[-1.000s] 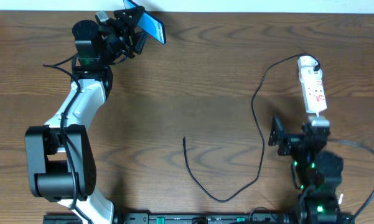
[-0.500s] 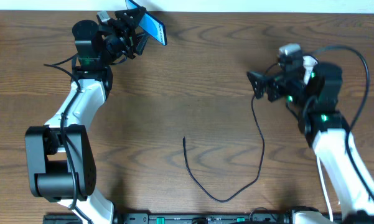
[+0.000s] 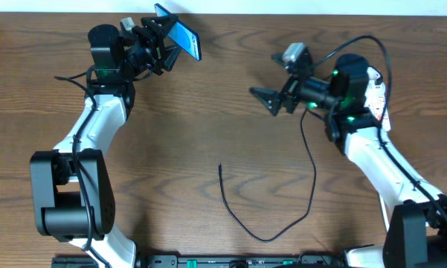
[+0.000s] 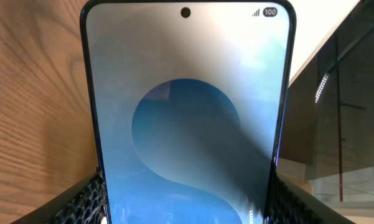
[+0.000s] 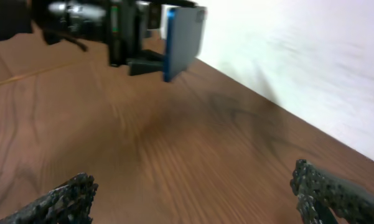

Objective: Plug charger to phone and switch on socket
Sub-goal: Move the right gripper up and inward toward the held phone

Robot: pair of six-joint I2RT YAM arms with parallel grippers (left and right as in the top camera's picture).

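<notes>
My left gripper [image 3: 162,36] is shut on the phone [image 3: 181,39], held up off the table at the back left; its blue screen fills the left wrist view [image 4: 187,118], clamped between both fingers. The phone's back also shows in the right wrist view [image 5: 182,38]. The black charger cable [image 3: 310,160] lies on the table, its free plug tip [image 3: 220,168] near the middle. My right gripper [image 3: 266,100] is open and empty, above the table left of the socket. The white socket strip [image 3: 376,91] is mostly hidden behind my right arm.
The wooden table [image 3: 223,119] ends at a white wall along the back edge. The cable curves in a loop toward the front middle. My right arm reaches across the right half of the table.
My right arm has risen from the front right and swung left past the socket, its open gripper now pointing toward the phone. My left gripper has tilted the phone slightly.
</notes>
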